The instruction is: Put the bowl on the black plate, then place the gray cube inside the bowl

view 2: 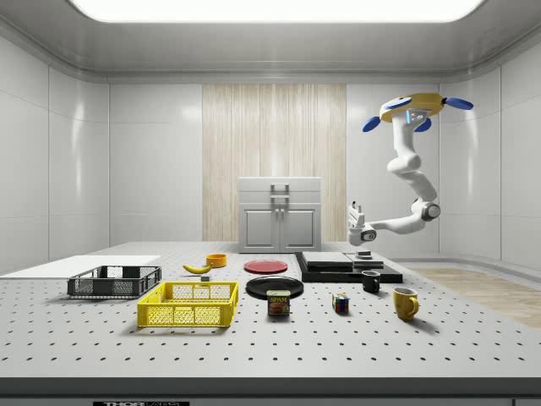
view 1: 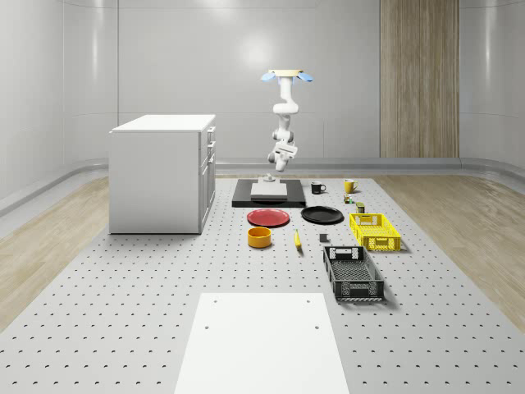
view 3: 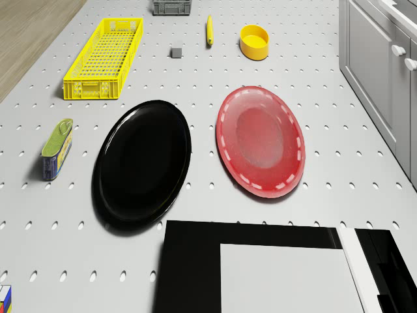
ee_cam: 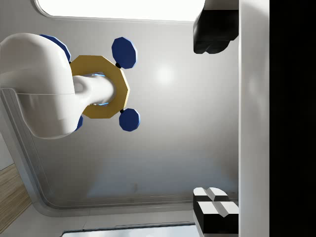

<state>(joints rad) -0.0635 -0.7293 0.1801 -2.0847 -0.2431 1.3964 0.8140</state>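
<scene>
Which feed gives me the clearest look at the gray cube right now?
The drone view: the gray cube sits in the open on the table, between the yellow crate and the banana, nothing overlapping it. The whole-scene view shows it as a speck above the black crate. In the side view I cannot pick it out confidently.

Yellow bowl (view 1: 259, 237) upright on table, near red plate. Black plate (view 1: 322, 215) bare. Gray cube (view 3: 176, 51), apparently resting flat, apart from both.
</scene>
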